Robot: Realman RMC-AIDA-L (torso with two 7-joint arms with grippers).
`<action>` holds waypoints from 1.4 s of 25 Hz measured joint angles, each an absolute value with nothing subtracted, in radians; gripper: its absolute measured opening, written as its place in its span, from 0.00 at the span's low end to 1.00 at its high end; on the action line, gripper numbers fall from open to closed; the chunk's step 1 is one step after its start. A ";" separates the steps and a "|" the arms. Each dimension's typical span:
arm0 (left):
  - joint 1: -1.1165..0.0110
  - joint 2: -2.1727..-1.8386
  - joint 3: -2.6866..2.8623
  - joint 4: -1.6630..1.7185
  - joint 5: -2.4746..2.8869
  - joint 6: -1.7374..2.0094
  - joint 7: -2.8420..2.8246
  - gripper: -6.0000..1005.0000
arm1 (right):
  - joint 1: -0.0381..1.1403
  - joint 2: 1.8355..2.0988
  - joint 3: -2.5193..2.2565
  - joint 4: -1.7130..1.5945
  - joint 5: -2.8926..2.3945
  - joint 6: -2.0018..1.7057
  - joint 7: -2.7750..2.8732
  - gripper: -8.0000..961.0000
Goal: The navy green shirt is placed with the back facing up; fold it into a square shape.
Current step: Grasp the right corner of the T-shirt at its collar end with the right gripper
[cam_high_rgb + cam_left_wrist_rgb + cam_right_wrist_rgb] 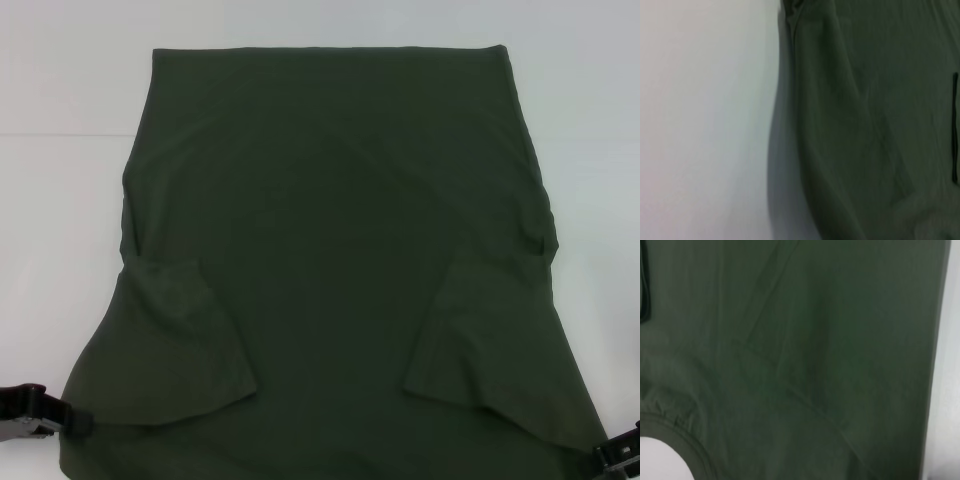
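At the lower left corner of the head view, the left gripper [45, 418] touches the near left edge of the navy green shirt [335, 260]; whether its fingers are apart or together on the cloth, I cannot tell. At the lower right corner, the right gripper [618, 457] sits at the near right edge of the shirt, and its state cannot be told either.

From the grippers outward, the shirt lies flat on the white table [60, 90] with its plain side up. Both short sleeves are folded inward over the body, one on each side. The straight hem is at the far end, and the shoulder end is near the robot.

The left wrist view shows the shirt's [875, 125] side edge beside the white table [705, 120]. The right wrist view shows the cloth [815, 340] with soft creases and a curved ribbed collar [687, 447] at one corner.

No container is visible.
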State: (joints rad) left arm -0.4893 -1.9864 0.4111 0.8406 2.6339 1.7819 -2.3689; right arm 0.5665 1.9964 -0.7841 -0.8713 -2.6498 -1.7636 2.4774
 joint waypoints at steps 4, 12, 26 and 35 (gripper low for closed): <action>-0.489 -1.986 0.411 0.841 2.634 1.781 -2.369 0.04 | 0.570 2.003 -0.797 -0.871 -2.651 -1.762 2.477 0.89; -0.489 -1.986 0.411 0.841 2.634 1.781 -2.368 0.04 | 0.577 2.007 -0.808 -0.871 -2.652 -1.761 2.477 0.89; -0.487 -1.986 0.411 0.841 2.634 1.782 -2.368 0.04 | 0.591 2.021 -0.830 -0.870 -2.652 -1.757 2.478 0.89; -0.488 -1.986 0.411 0.841 2.634 1.782 -2.367 0.04 | 0.608 2.037 -0.831 -0.869 -2.645 -1.764 2.477 0.89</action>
